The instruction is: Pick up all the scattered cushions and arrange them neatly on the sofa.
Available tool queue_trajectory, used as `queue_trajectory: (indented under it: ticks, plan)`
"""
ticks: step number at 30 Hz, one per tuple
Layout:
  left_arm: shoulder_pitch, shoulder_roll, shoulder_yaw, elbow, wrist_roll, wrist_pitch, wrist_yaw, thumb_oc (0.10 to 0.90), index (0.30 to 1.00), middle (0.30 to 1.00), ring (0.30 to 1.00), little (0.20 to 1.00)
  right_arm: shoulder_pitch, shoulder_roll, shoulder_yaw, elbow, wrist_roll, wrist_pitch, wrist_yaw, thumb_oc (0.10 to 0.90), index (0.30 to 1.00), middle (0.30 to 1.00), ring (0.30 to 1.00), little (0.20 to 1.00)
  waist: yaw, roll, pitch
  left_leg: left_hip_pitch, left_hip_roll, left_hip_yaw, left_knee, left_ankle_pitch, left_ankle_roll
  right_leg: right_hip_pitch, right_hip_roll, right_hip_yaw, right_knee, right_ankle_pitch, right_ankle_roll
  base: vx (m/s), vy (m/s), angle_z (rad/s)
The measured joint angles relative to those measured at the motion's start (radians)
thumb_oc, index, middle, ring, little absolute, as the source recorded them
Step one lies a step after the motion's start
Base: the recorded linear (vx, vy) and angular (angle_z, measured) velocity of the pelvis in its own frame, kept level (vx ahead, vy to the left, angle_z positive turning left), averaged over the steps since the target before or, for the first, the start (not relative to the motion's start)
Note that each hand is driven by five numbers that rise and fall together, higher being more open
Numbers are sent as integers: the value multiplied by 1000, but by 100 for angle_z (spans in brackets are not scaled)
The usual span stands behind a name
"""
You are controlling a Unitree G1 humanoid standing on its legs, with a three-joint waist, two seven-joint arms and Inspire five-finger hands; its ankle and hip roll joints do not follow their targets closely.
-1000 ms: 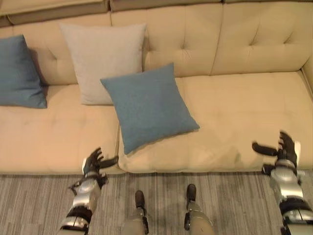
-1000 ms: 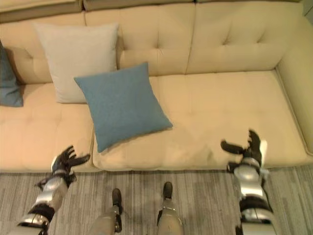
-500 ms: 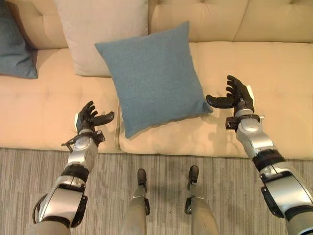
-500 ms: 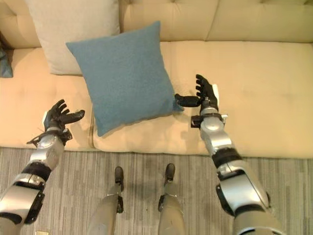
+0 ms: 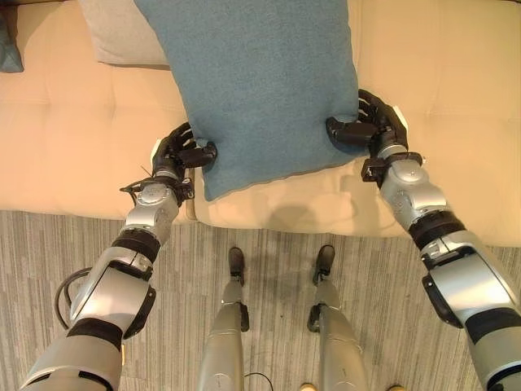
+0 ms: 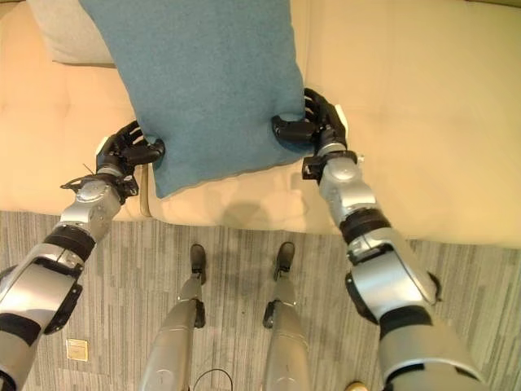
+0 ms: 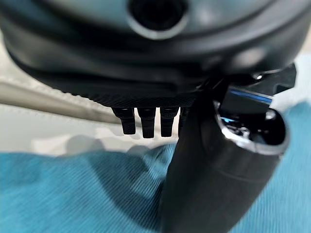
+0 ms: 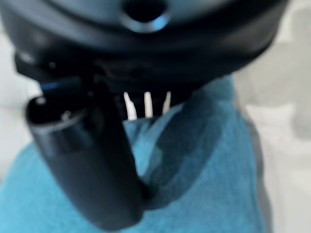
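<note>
1. Across the beige sofa (image 5: pixel 73 155) seat lies the blue cushion (image 5: pixel 260 81), tilted, its lower part over the seam between two seat cushions, a grey cushion (image 5: pixel 114 37) behind it.
2. My left hand (image 5: pixel 181 151) and right hand (image 5: pixel 366 129) each curl round an opposite edge; I judge an even, level lift best.
3. Half a second ago both hands were open and clear of it.
</note>
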State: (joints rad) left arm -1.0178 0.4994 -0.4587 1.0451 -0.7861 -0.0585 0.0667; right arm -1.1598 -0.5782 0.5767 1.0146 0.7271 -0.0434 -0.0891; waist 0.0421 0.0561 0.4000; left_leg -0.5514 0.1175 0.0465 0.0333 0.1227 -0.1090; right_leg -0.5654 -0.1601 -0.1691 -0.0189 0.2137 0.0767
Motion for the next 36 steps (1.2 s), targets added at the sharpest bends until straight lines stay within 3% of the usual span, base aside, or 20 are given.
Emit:
queue_trajectory:
  ticks: [2, 3, 4, 5, 13, 19, 24, 29, 33, 36]
  plan:
    - [-27, 13, -45, 6, -13, 17, -41, 800, 900, 900, 900, 900, -46, -32, 96, 2, -3, 25, 48, 800, 900, 900, 900, 900, -3, 0, 0, -9, 1, -2, 1, 3, -4, -6, 1, -4, 2, 0, 0, 44, 2, 1]
    - [-30, 19, -51, 6, -18, 22, -54, 800, 900, 900, 900, 900, -57, -38, 119, 2, -2, 31, 60, 778, 867, 867, 867, 867, -4, 0, 0, -11, 2, -3, 3, 3, -5, -8, 2, -5, 3, 1, -1, 0, 0, 0]
    - [-31, 25, -53, 7, -21, 26, -65, 587, 580, 580, 580, 580, -59, -40, 122, 2, -2, 35, 74, 400, 300, 300, 300, 300, -4, 0, 0, -12, 3, -3, 3, 3, -5, -8, 4, -4, 2, 1, -1, 0, 0, 0]
    - [-31, 31, -54, 7, -31, 31, -82, 400, 300, 300, 300, 300, -59, -41, 122, 2, -1, 35, 85, 400, 300, 300, 300, 300, -3, 0, 0, -12, 4, -4, 3, 3, -5, -8, 4, -5, 3, 1, -1, 0, 0, 0]
    - [-34, 28, -39, 18, -58, 43, -100, 400, 300, 300, 300, 300, -53, -32, 75, 7, 46, 35, 89, 400, 300, 300, 300, 300, -5, -2, -1, -19, 1, -2, 23, 2, -3, -13, 0, -4, 17, 2, -2, -23, 6, 0]
    - [-9, -14, -28, 13, -109, 42, -97, 400, 300, 300, 300, 300, 24, 10, -49, -8, 65, 13, 75, 400, 300, 300, 300, 300, -7, -3, -1, -19, -7, -2, 32, 2, -2, -14, -8, -1, 28, 2, -2, -16, 4, 0]
    - [60, -14, 11, -51, -138, 41, -71, 400, 300, 300, 300, 300, 126, 21, -105, -92, 42, -3, 32, 400, 300, 300, 300, 300, -15, -28, 8, 9, -11, 5, 32, 2, -1, -1, -13, 11, 39, 2, -2, 4, -5, -4]
    - [241, 28, 45, -273, -136, 40, -7, 400, 300, 300, 300, 300, 340, 56, -220, -319, -110, 5, -49, 400, 300, 300, 300, 300, -29, -80, 37, 86, -11, 26, 28, -2, 3, 57, -15, 27, 48, 1, -1, 42, -9, -8]
    - [448, 60, 54, -512, -44, 47, 26, 400, 300, 300, 300, 300, 583, 86, -330, -484, -161, 9, -59, 400, 300, 300, 300, 300, -31, -96, 47, 176, -13, 39, 10, -6, 9, 133, -15, 39, 47, -8, 7, 121, 1, -9]
    - [652, 2, 131, -644, 18, 55, 35, 400, 300, 300, 300, 300, 803, 144, -372, -601, -200, 27, -62, 400, 300, 300, 300, 300, -31, -103, 50, 306, -13, 67, -13, -23, 19, 238, -13, 65, 40, -24, 18, 92, 37, -23]
